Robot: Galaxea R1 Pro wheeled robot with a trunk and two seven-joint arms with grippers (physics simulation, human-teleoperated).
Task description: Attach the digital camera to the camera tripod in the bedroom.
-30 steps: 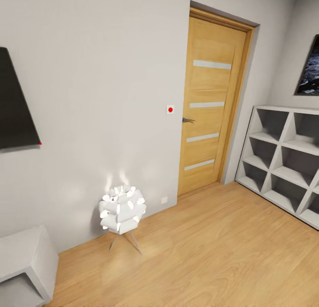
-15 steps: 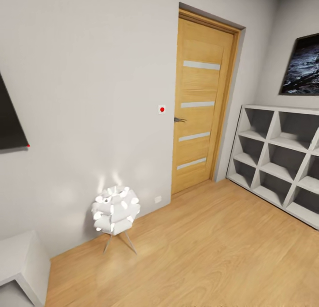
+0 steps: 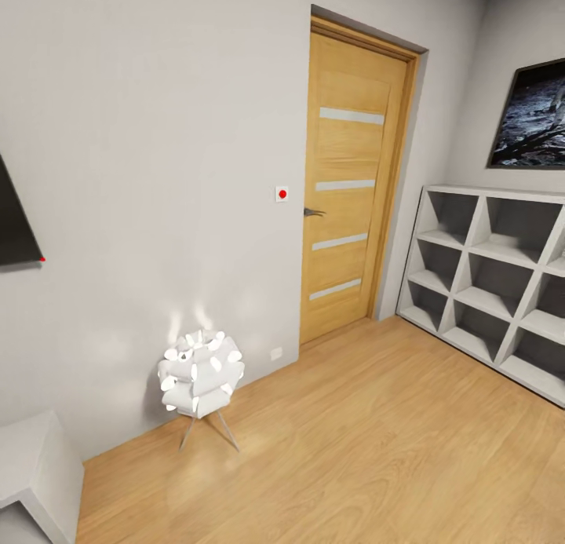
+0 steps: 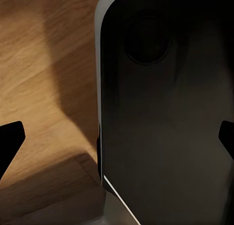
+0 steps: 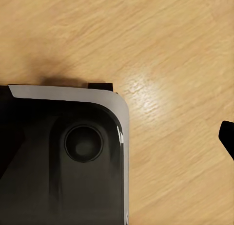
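Right now my head looks across the bedroom toward its oak door (image 3: 348, 183), and I place everything by that door. Far to its left, a dark panel (image 3: 14, 222) hangs on the grey wall, with a white cabinet (image 3: 35, 465) low beneath it. Nearer the door's left, a glowing white lamp (image 3: 200, 371) stands on thin legs on the wood plank floor (image 3: 377, 450), and a small switch with a red dot (image 3: 282, 193) sits just beside the door frame. To the door's right stand white cube shelves (image 3: 490, 277), with a dark framed picture (image 3: 530, 116) above them. Neither the digital camera nor the camera tripod shows in any view. My left jaws are spread, black tips at opposite edges over my own dark base (image 4: 165, 113). Of my right jaws only one tip (image 5: 228, 137) shows, so I cannot tell their state.
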